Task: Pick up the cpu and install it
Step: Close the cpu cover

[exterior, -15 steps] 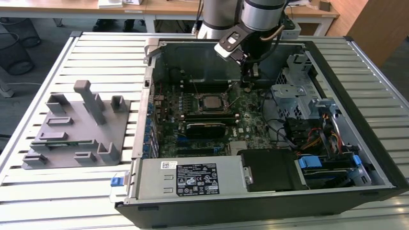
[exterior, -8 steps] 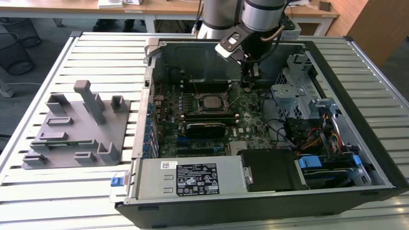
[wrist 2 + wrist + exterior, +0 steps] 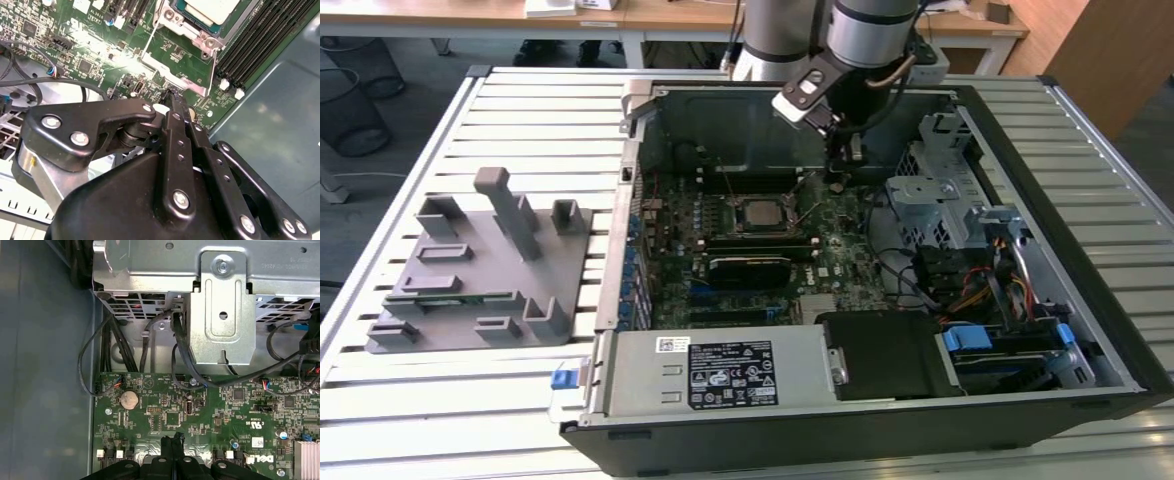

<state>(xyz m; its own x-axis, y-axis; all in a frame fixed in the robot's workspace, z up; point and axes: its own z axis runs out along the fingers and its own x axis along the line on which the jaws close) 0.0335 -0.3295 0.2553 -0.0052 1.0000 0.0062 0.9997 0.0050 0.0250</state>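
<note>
One claw (image 3: 843, 160) hangs from the arm inside the open computer case (image 3: 854, 435), low over the green motherboard (image 3: 847, 255). In both wrist views its two black fingers (image 3: 176, 130) are pressed flat against each other, clenched with nothing between them. Whether the tips touch the board I cannot tell.

The cpu (image 3: 761, 212) lies flat in its socket on the motherboard, pale metal top upward. It is apart from the claw, off to the exterior view's left of the claw's tip and nearer that camera. In the second wrist view the cpu (image 3: 207, 9) sits beyond the fingertips, with the socket's silvery metal frame (image 3: 175, 70) lying between it and the claw. Black memory slots (image 3: 255, 45) run alongside the socket, further from the claw than the frame.

In the first wrist view, a round coin cell battery (image 3: 129, 400) sits on the board a little way beyond the claw's tip. Black cables (image 3: 177, 355) loop from the board up to a steel drive cage (image 3: 222, 315) further on. In the exterior view that cage stands just to the exterior view's right of the claw.

Well apart from the claw, outside the case on the exterior view's left, a grey plastic fixture (image 3: 467, 270) rests on the slatted table (image 3: 454, 420). The power supply (image 3: 707, 375) fills the end of the case farthest from the claw.
</note>
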